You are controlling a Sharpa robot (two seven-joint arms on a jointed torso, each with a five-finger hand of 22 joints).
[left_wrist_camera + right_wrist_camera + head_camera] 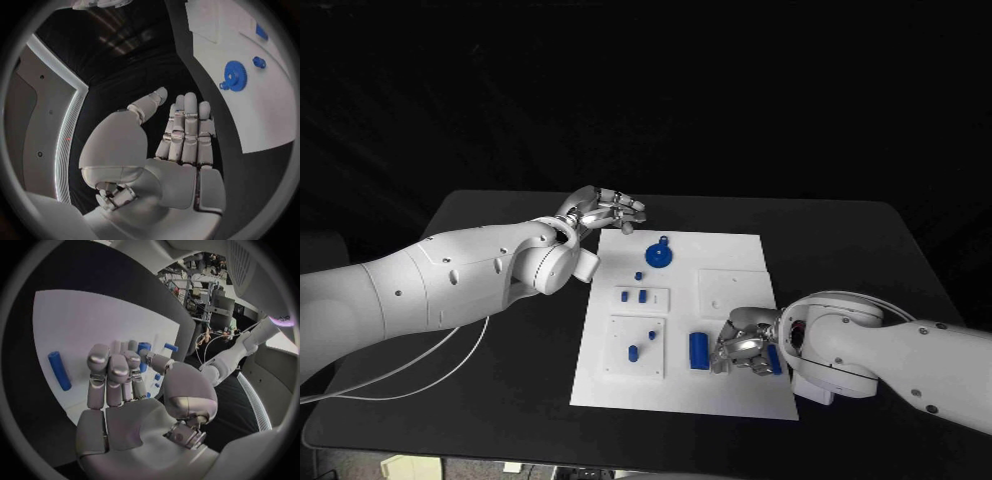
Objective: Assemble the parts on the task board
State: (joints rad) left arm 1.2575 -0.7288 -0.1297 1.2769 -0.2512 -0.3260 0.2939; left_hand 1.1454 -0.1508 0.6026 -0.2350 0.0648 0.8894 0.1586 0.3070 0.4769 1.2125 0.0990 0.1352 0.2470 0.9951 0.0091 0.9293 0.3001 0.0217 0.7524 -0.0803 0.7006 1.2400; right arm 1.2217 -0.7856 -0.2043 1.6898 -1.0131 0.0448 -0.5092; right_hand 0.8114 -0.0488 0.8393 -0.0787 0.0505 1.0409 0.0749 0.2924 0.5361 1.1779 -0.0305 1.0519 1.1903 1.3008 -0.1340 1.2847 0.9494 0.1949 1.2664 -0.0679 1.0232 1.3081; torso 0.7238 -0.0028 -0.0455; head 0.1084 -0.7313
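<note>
Right robot hand point(743, 350): low over the task board's point(733, 265) near edge, fingers part open and empty; a blue cylinder point(698, 349) lies just beside. Left robot hand point(600, 212): spread, empty, beyond the board's far corner above the desk point(877, 240). Advice: once a part is gripped, lift slowly, keep the part aligned with its seat.

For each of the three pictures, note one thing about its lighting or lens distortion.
Head view: light falls on the task board while the room behind is black, and edges stay straight. Left wrist view: the fisheye lens bends the board's edge, and the blue gear is evenly lit beyond the left robot hand. Right wrist view: the board curves too, and the right robot hand is brightly lit.
</note>
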